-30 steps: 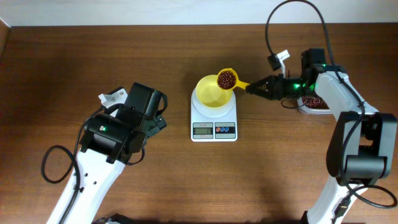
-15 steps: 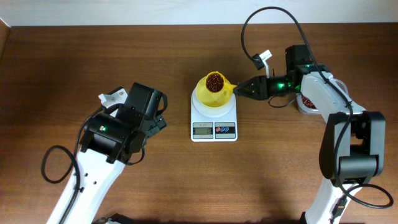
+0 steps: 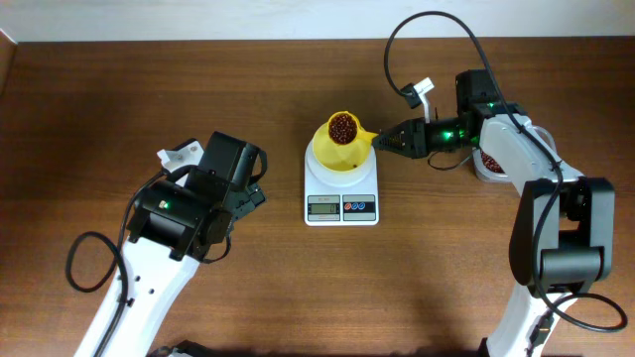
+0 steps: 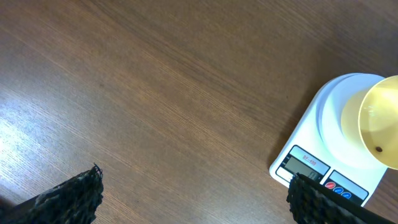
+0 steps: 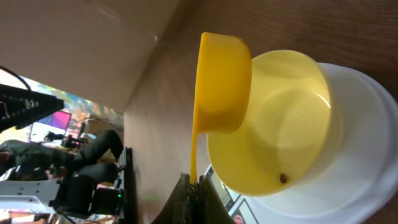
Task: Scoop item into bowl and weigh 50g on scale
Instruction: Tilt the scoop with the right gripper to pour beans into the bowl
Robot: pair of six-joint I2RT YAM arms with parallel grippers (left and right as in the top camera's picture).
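Scene: a wooden tabletop seen from above, with two robot arms.
Scale: a small white scale stands near the middle of the tabletop, buttons facing the near edge. Its display is too small to read.
Bowl: a bright yellow bowl sits centred on the scale's round platform.
Beans: a heap of dark red-brown beans fills a yellow scoop above the far side of the bowl. The right wrist view shows just one bean lying inside the bowl.
Right gripper: the right gripper reaches in from the right edge, fingers pinched tight on the scoop's thin handle.
Left gripper: the left gripper hangs over bare wood toward the left edge, fingers spread wide, holding nothing.
Container: a clear container of more beans sits toward the right edge, partly hidden under the right arm.
Step in hand: most likely tipping the scoop into the bowl.
Doing it well: roll the wrist slowly so the beans trickle rather than dump. Keep the scoop's lip over the bowl's middle. Avoid touching the rim, which would probably upset the reading or nudge the bowl off the platform.
Risk: beans bouncing out onto the tabletop.
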